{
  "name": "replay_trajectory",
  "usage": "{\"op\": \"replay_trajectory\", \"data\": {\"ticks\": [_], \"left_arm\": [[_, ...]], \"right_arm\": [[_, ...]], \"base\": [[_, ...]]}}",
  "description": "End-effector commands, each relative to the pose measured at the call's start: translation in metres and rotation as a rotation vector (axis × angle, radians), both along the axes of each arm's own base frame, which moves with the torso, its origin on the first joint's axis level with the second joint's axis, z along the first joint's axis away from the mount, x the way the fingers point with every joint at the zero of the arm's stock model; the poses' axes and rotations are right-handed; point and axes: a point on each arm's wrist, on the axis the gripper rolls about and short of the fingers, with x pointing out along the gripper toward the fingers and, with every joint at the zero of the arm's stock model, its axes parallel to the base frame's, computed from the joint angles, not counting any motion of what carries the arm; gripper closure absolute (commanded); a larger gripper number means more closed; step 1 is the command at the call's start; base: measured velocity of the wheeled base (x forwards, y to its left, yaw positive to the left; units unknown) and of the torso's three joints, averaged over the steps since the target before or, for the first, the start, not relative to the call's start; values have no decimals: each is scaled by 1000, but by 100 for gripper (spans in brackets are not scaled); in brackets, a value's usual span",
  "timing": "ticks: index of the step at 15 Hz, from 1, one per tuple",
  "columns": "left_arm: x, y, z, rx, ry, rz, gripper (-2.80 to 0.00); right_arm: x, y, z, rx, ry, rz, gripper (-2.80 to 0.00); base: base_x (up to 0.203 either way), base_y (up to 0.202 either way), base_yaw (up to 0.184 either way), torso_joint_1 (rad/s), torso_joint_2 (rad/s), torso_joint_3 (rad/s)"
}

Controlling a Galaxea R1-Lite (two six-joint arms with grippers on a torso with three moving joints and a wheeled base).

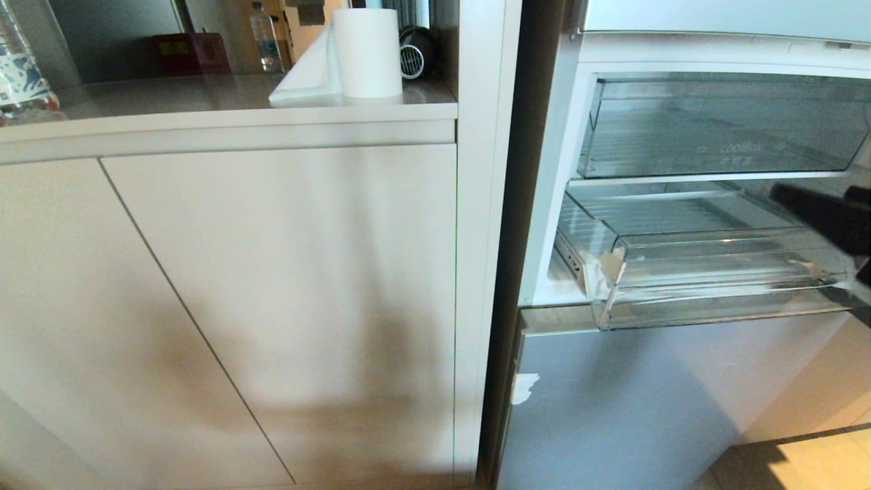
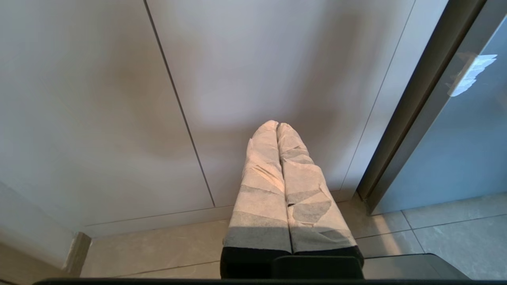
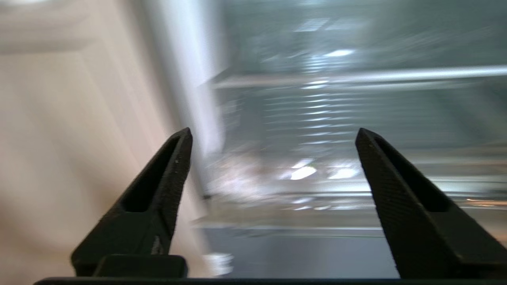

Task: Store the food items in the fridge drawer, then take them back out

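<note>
Fridge drawer (image 1: 708,272) is what this job turns on: it sits pulled out beneath the deeper coolBox bin (image 1: 721,129), whitish tape on its near front corner, and from my head view its ribbed bottom looks bare, with neither of the red fruits in sight in any view. Largest in front of me is the fridge (image 1: 646,395) itself, door swung away, beside the pale cabinet (image 1: 272,286) whose table (image 1: 224,102) carries a paper towel roll (image 1: 367,51) and two water bottles. My right arm enters from the right edge of the head view, level with the drawer, and my right end effector (image 3: 273,136) has its black fingers spread wide with nothing between them; its wrist view is smeared, so I judge the arm is in motion in front of the drawer. My left end effector (image 2: 278,126) hangs parked low before the cabinet door, its wrapped fingers pressed together and empty. To do the step well, I judge I should first find the fruit, then bring the spread fingers around its widest part and close gently enough not to bruise it. The clear front lip of the drawer is the hazard: I should stay above it.
</note>
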Motion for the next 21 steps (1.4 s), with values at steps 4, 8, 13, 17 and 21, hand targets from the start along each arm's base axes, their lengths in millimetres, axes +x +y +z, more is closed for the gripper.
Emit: {"op": "replay_trajectory", "data": {"ticks": [4,8,13,17,21], "left_arm": [[0,0,0,0,1,0,0],[0,0,0,0,1,0,0],[0,0,0,0,0,0,0],[0,0,0,0,1,0,0],[0,0,0,0,1,0,0]], "right_arm": [[113,-33,18,-101,356,-237,-280],[195,-62,7,-98,517,-244,-280],[220,-79,0,-77,740,-174,-280],[216,-82,-3,-112,862,-154,-280],[203,-88,2,-137,909,-156,-280]], "base": [[0,0,0,0,0,0],[0,0,0,0,0,0],[0,0,0,0,0,0],[0,0,0,0,0,0],[0,0,0,0,0,0]]}}
